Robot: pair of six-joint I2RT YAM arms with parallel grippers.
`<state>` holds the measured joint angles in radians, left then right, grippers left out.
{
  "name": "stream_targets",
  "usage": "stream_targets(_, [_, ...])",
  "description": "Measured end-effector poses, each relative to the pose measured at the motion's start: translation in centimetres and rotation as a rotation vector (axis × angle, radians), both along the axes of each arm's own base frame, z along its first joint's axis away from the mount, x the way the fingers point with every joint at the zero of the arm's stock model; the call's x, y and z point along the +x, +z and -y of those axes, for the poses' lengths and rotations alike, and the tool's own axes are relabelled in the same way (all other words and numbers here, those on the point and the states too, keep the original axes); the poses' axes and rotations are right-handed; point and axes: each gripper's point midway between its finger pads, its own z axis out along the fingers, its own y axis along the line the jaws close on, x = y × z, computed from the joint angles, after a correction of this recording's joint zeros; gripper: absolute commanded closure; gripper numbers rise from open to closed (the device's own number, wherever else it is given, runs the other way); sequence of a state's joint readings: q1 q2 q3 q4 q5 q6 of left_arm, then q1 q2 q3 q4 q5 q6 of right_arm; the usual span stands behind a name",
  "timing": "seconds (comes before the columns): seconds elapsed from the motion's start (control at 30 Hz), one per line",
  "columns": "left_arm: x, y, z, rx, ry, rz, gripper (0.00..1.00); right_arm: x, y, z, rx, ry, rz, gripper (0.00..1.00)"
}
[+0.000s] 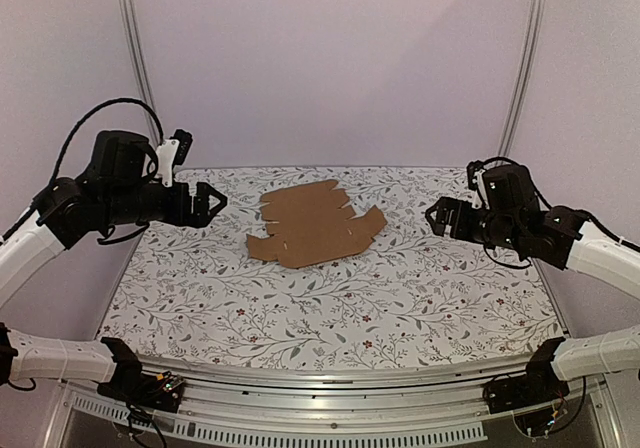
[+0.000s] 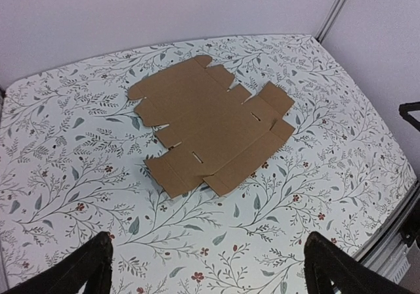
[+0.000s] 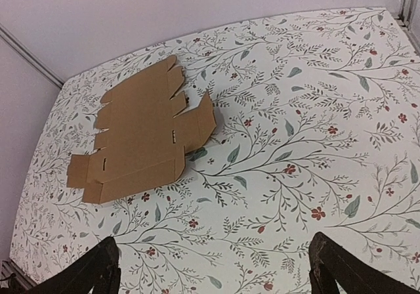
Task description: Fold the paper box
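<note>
The paper box [image 1: 315, 225] is a flat brown die-cut cardboard sheet with flaps and slots, lying unfolded on the floral table toward the back centre. It also shows in the left wrist view [image 2: 213, 130] and the right wrist view [image 3: 141, 136]. My left gripper [image 1: 208, 205] hovers open above the table's left side, a short way left of the sheet, holding nothing. My right gripper [image 1: 440, 216] hovers open at the right side, apart from the sheet, also holding nothing. In both wrist views the black fingertips [image 2: 92, 264] [image 3: 98, 268] stand wide apart over bare cloth.
The table [image 1: 330, 308] wears a white cloth with a leaf and flower print. Pale walls with metal corner posts [image 1: 135, 58] close in the back and sides. A metal rail [image 1: 330, 378] runs along the near edge by the arm bases.
</note>
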<state>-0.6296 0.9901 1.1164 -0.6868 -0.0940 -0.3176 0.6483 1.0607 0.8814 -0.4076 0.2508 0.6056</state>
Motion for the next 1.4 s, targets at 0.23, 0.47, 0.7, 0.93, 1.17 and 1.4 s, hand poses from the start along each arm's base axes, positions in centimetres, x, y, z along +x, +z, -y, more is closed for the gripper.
stream_targets(0.23, [-0.2, 0.0, 0.2, -0.007, -0.012, -0.004, 0.0, -0.3, -2.2, -6.0, 0.169, 0.043, -0.052, 0.01])
stream_targets(0.47, [-0.4, -0.1, 0.5, -0.019, -0.029, -0.014, 0.01, -0.8, -5.5, -12.6, 0.288, 0.056, -0.114, 0.02])
stream_targets(0.7, [-0.7, 0.2, 0.7, -0.035, -0.043, -0.012, 0.0, 0.3, -8.4, -15.9, 0.409, -0.02, -0.151, 0.07])
stream_targets(0.93, [-1.0, 0.4, 0.6, -0.043, -0.049, -0.007, 0.01, 2.2, -11.3, -19.0, 0.513, -0.084, -0.196, 0.15])
stream_targets(1.17, [-1.1, 0.2, 0.7, -0.046, -0.057, -0.013, 0.0, 3.4, -14.3, -21.2, 0.627, -0.141, -0.252, 0.2])
stream_targets(1.4, [-1.3, 0.3, 0.8, -0.051, -0.064, -0.014, 0.0, 4.2, -15.9, -22.5, 0.705, -0.183, -0.289, 0.21])
